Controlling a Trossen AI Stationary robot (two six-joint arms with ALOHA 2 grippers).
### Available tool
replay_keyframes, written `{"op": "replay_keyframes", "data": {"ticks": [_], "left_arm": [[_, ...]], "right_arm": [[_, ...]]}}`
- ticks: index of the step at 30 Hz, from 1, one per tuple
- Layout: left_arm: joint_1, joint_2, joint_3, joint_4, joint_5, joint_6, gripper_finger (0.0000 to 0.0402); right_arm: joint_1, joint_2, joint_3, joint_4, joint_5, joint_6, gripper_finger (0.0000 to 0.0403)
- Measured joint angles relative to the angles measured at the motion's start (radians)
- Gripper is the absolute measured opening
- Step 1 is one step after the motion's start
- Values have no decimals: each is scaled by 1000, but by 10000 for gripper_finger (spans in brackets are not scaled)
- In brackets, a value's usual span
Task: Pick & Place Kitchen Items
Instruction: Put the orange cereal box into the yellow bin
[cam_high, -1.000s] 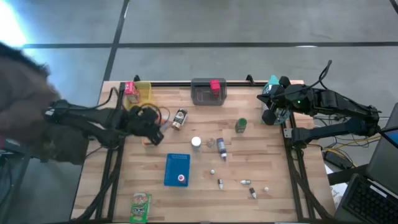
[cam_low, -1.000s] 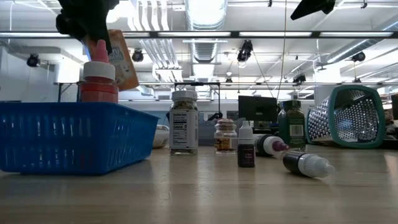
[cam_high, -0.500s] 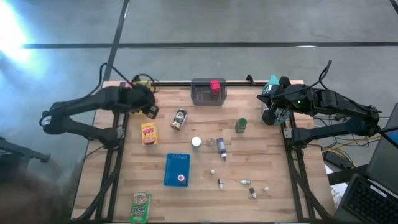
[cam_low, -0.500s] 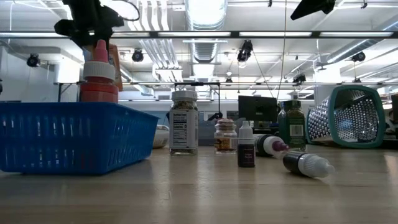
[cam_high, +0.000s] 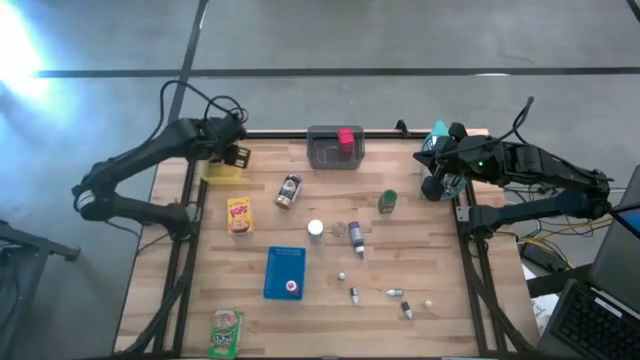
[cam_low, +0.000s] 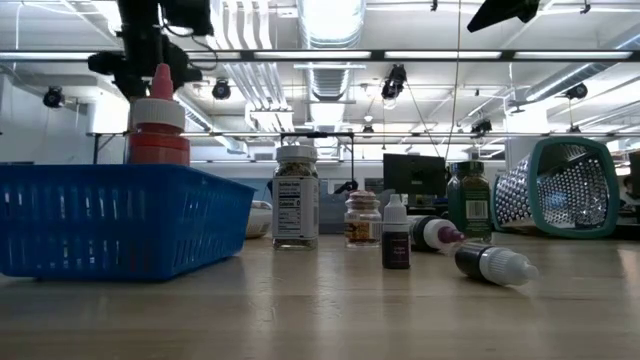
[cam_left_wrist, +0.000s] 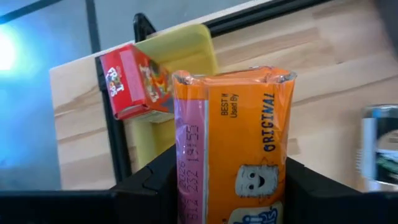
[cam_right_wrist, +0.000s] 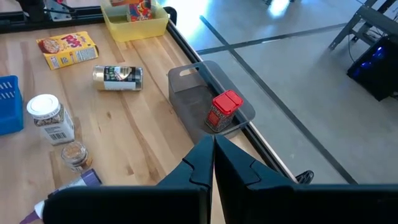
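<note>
On the wooden slat table (cam_high: 420, 330), open-plan room behind: left gripper (cam_left_wrist: 230, 186) pinches an orange snack packet (cam_left_wrist: 233, 155) over the yellow bin (cam_high: 222, 170) holding a red box (cam_left_wrist: 134, 81). Grey bin (cam_right_wrist: 199, 99) holds a red-lidded spice jar. Right gripper (cam_right_wrist: 212, 163) pressed together, parked at the table's right edge.

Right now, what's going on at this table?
The left tool holds an orange packet over the yellow bin at the table's far left corner, where a red box already sits. The right tool waits shut at the right edge. Jars, bottles and a yellow box remain on the table.
</note>
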Motion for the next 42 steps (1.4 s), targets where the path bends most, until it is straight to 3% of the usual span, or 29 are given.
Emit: {"op": "replay_keyframes", "data": {"ticks": [19, 42], "left_arm": [[232, 145, -1, 101, 88, 112, 177], [321, 344, -1, 206, 122, 152, 177]], "right_arm": [[0, 0, 0, 0, 0, -9, 8], [0, 0, 0, 0, 0, -7, 8]]}}
